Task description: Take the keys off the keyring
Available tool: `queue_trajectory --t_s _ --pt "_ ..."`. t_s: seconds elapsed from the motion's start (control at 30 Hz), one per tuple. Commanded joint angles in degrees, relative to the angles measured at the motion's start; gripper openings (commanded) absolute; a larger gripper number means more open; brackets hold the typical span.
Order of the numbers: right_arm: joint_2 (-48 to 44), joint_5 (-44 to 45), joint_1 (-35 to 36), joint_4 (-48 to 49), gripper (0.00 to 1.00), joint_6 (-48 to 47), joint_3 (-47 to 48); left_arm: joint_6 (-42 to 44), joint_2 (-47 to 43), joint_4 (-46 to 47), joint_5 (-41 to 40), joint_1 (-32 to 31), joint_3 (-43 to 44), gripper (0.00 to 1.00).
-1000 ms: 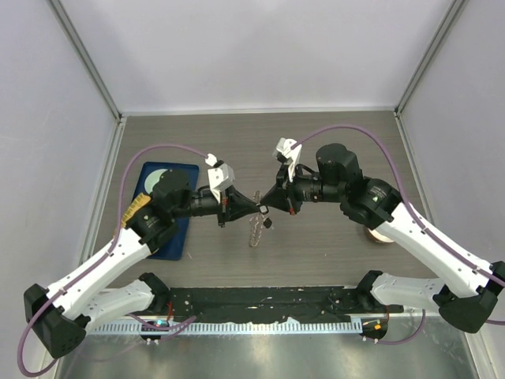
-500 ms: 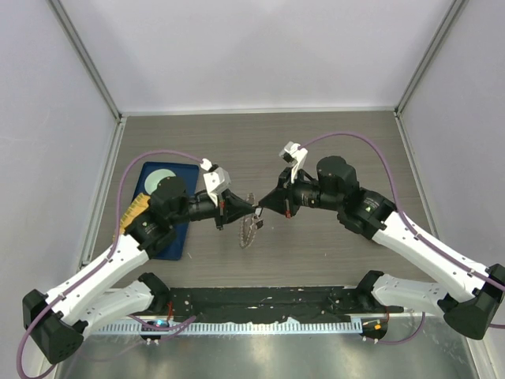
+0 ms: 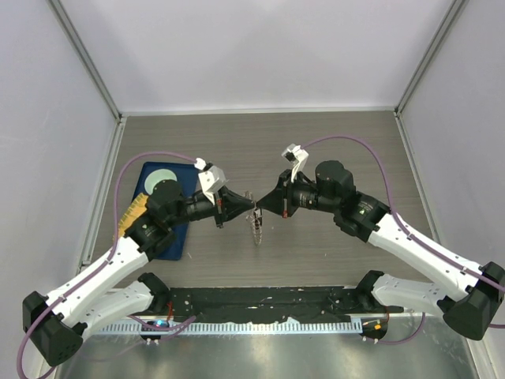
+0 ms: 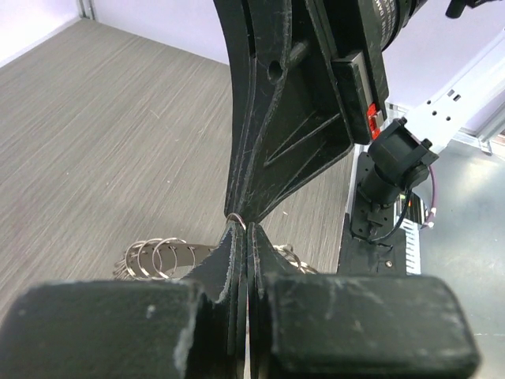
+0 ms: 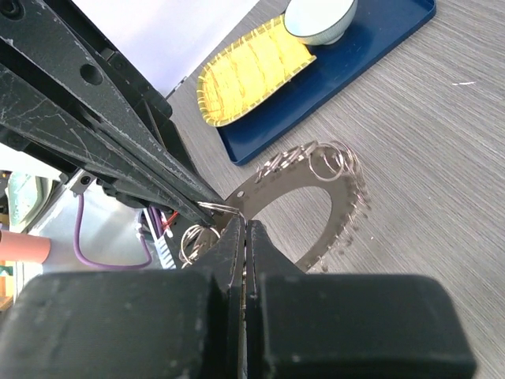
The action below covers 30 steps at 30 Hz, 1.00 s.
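Observation:
The keyring is a flat grey metal ring fringed with many small wire loops. It hangs edge-on above the table between both grippers. My left gripper is shut on a small wire loop at the ring's top, seen close in the left wrist view. My right gripper is shut on a small wire loop too, tip to tip with the left fingers. The ring's band also shows low in the left wrist view. I cannot make out any black-headed keys.
A blue tray lies at the left with a pale round dish and a yellow woven piece on it, partly under my left arm. Grey walls enclose the table on three sides.
Both grippers stayed tip to tip on the ring and shifted slightly left. The ring swung to show its face, then hung edge-on again. The right wrist dropped lower.

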Motion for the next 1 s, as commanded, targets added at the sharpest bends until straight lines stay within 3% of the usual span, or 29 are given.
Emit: queue_trajectory --t_s 0.0,0.13,0.2,0.4,0.57,0.7,0.87,0.97 --pt "0.2 0.81 -0.15 2.71 0.01 1.93 -2.66 -2.39 -1.9 13.12 2.07 -0.18 1.24 0.0" --pt "-0.59 -0.25 -0.15 5.88 0.05 2.46 -3.02 -3.45 -1.55 14.44 2.34 -0.27 0.45 0.0" --pt "-2.08 0.27 -0.15 6.5 0.18 1.5 -3.02 -4.15 -1.64 14.96 2.34 -0.27 0.1 0.0" --pt "-7.78 2.37 -0.23 5.8 0.4 -6.74 -3.72 -5.12 -1.9 15.49 3.3 -0.27 -1.31 0.0" --pt "-11.49 4.58 -0.23 6.76 0.43 -16.41 -5.04 -6.35 -1.38 16.72 5.76 -0.27 -1.48 0.0" --pt "-12.28 1.43 -0.85 9.05 0.44 -22.31 -5.31 -6.79 -0.41 16.81 7.08 -0.18 -1.13 0.0" --pt "-11.93 -14.62 -2.17 10.37 0.43 -25.83 -3.28 -7.76 0.03 16.99 9.36 -0.18 -0.69 0.0" --pt "-11.32 -19.92 -2.52 10.37 0.42 -26.54 -2.31 -7.93 0.3 16.81 10.59 -0.09 -0.17 0.0"
